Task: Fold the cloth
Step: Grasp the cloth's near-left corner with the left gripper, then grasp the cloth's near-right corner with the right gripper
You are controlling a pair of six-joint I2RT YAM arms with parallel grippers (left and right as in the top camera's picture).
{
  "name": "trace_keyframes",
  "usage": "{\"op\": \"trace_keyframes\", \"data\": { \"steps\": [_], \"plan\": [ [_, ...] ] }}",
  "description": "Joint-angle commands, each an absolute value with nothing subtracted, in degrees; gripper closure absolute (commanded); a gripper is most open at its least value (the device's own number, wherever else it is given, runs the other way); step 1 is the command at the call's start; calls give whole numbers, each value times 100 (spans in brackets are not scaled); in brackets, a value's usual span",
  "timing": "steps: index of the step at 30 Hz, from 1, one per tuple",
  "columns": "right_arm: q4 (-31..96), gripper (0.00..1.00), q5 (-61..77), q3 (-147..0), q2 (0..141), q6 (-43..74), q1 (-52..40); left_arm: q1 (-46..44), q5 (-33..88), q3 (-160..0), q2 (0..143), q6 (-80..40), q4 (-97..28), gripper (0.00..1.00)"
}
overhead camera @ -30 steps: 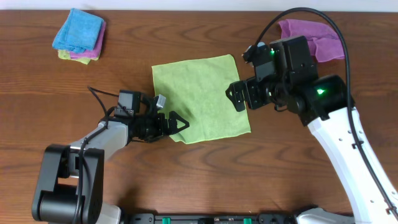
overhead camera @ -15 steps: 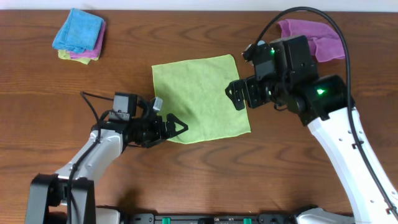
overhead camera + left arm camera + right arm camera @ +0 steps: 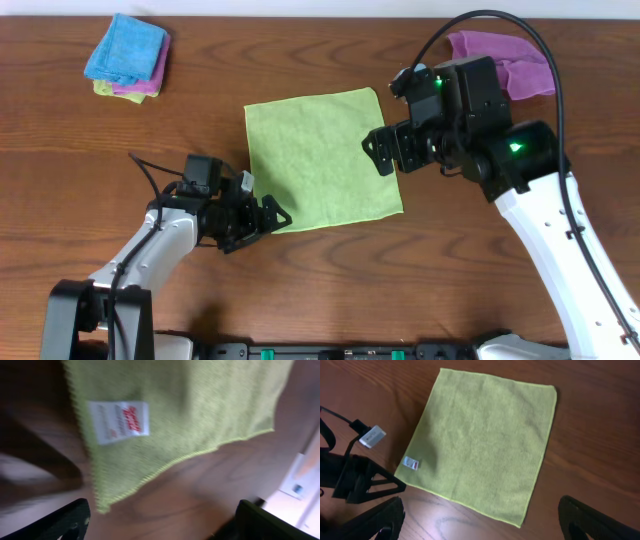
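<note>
While the lime-green cloth (image 3: pixel 320 160) is lying flat on the bench (image 3: pixel 450 290), the left gripper (image 3: pixel 272 214) is hovering beside its tagged near corner, jaws wide and empty. The right gripper (image 3: pixel 383 153) is hanging over the right edge, likewise agape. A corner grasp is seemingly being lined up, calling next for a low, clean pinch.

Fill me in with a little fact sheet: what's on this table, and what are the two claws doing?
cloth: lime green, lying flat and unfolded on the wooden table
tag: small, white, at the cloth's edge near the left gripper
left gripper: open, low beside the cloth's near corner, holding nothing
right gripper: open, raised over the opposite edge, holding nothing
other items: folded stack with blue on top; purple cloth behind the right arm
folding: not begun
</note>
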State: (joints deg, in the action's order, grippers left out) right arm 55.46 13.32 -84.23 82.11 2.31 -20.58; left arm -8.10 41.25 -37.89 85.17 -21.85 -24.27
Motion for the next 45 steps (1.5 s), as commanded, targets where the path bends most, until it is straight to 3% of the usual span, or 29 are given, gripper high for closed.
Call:
{"op": "trace_keyframes", "data": {
  "steps": [1,15,20,26,30,38,45],
  "plan": [
    [5483,3,1350,-8433,8184,158,-2016,-832,3664,-3765,8464,-2123,-2397,10],
    [5317,10,1267,-8431,8187,161,-1518,-998,3623,-3758,8733,-2467,-2213,49],
    [5376,20,1459,-8427,8374,158,-1133,-1026,3533,-3758,8733,-2541,-2185,94],
    [5542,21,2694,-8167,9203,-80,-622,-1015,3406,-3758,8733,-2580,-2189,94],
    [5535,30,3745,-7625,9891,-403,-401,-1015,3406,-3758,8731,-2580,-2189,94],
    [5586,32,3835,-6545,10250,-395,-191,-1015,3404,-3758,8733,-2580,-2167,94],
    [4652,35,4016,-5511,10254,-64,3,-1015,3406,-3760,8733,-2582,-2093,94]
  ]
}}
